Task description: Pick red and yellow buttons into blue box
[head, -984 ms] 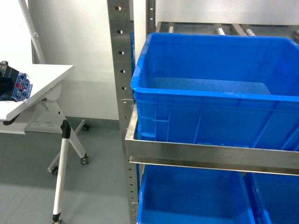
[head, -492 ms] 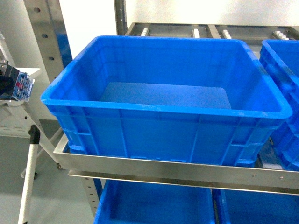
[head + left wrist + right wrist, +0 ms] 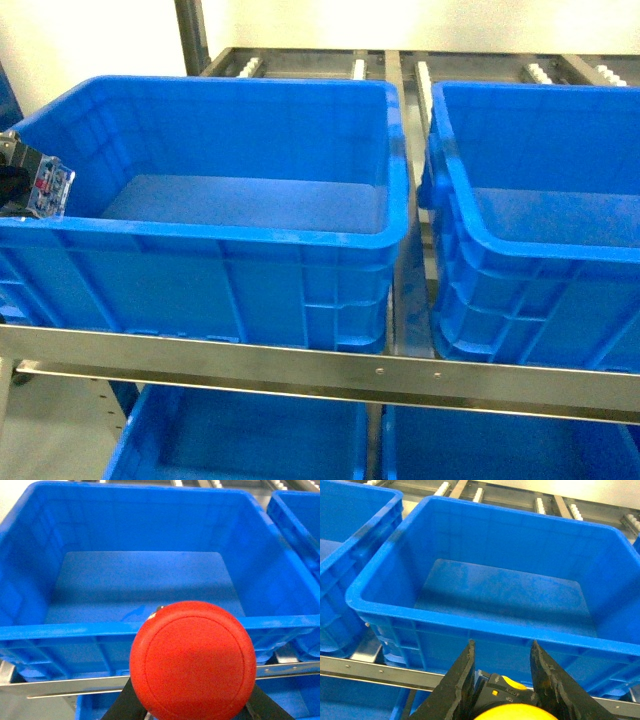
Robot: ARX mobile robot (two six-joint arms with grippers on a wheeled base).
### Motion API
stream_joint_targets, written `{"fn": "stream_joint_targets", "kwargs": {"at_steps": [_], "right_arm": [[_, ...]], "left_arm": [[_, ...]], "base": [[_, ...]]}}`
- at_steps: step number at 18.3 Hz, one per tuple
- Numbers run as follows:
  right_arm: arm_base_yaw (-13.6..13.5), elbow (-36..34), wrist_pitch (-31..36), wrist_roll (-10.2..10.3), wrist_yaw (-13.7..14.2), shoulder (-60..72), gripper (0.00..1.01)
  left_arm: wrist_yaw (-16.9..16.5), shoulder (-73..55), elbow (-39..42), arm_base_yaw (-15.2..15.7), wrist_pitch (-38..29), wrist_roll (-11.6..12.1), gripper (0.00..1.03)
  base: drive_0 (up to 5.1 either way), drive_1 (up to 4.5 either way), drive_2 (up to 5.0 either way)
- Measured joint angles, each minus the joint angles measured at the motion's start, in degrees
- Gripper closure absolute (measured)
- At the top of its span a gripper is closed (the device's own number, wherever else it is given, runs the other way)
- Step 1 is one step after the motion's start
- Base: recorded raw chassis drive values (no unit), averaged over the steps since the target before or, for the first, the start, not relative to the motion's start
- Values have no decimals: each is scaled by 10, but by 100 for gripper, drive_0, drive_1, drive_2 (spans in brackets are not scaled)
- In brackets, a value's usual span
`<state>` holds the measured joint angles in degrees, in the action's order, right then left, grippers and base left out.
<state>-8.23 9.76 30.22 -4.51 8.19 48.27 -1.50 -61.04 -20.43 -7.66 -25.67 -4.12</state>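
Panned right: second blue box (image 3: 530, 230) appears; wrists show red button (image 3: 192, 660), yellow button (image 3: 512, 712).

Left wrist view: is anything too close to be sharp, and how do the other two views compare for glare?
Left wrist: the red button looms soft-edged, crate behind clearer. Head: back wall washed out pale. Right wrist: bright glare along the rollers; yellow button cropped, blurred.

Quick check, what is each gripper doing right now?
Left gripper: closed on the red button.
Right gripper: closed on the yellow button.
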Motion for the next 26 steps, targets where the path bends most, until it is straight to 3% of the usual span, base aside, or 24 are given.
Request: {"fn": "stream_joint_targets", "kwargs": {"at_steps": [16, 20, 26], "right_arm": [[0, 0, 0, 0, 0, 0, 71], [0, 0, 1, 0, 4, 0, 71], [0, 0, -2, 0, 3, 0, 71]], "left_arm": [[-1, 0, 0, 0, 0, 0, 81], [-5, 0, 0, -3, 0, 0, 81], [-2, 0, 0, 0, 0, 0, 81]], "base": [[500, -240, -240], [0, 0, 0], [0, 400, -400]]}}
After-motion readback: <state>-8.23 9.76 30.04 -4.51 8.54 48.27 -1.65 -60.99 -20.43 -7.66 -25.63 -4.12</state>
